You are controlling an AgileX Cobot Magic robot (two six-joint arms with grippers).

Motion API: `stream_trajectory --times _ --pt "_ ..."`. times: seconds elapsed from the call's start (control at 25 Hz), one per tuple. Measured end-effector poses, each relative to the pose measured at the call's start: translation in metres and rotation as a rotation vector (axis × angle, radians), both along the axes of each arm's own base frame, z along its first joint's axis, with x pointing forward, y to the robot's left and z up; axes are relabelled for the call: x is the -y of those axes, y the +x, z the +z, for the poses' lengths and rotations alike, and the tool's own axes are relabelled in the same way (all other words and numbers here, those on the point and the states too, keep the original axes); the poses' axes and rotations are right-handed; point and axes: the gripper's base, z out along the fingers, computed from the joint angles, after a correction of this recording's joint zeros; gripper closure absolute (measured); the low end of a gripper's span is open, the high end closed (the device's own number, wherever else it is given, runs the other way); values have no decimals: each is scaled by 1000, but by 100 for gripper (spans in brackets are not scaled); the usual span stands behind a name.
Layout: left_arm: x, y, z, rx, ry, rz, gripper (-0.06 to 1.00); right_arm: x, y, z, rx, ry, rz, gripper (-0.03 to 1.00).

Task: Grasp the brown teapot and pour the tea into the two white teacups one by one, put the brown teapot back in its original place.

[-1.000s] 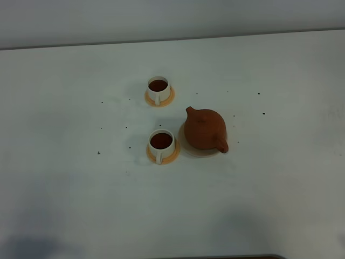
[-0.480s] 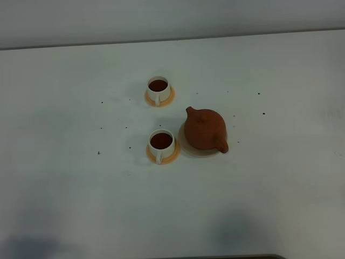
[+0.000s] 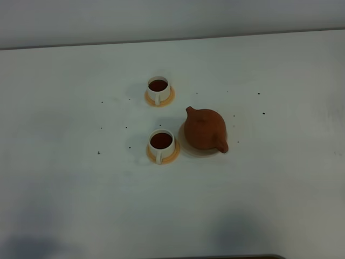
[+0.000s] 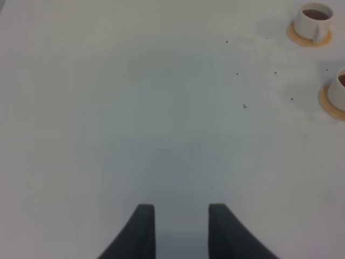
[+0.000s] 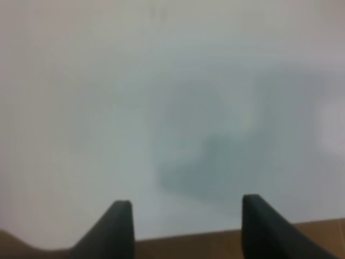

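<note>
The brown teapot (image 3: 204, 129) sits upright on the beige disc, its original place (image 3: 197, 154), right of the table's middle. The two white teacups hold dark tea, each on an orange saucer: the far cup (image 3: 158, 86) and the near cup (image 3: 161, 141), which is just left of the teapot. Neither gripper appears in the exterior view. My left gripper (image 4: 181, 208) hovers over bare table with a gap between its fingers and nothing in it; the far cup (image 4: 314, 19) and near cup (image 4: 339, 89) lie well away from it. My right gripper (image 5: 186, 204) stands wide open and empty.
Small dark specks dot the white table (image 3: 81, 178) around the cups. A brown table edge (image 5: 188, 243) shows just under the right gripper's fingers. A dark strip (image 3: 215, 257) runs along the table's near edge.
</note>
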Motion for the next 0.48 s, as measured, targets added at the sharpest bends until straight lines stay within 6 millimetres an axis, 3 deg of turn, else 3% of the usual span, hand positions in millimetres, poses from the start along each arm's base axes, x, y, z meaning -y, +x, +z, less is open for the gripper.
stream_trajectory --times 0.24,0.48 --pt "0 0 0 0 0 0 70 8 -12 4 85 12 -127 53" --pt "0 0 0 0 0 0 70 9 -21 6 141 18 -135 53"
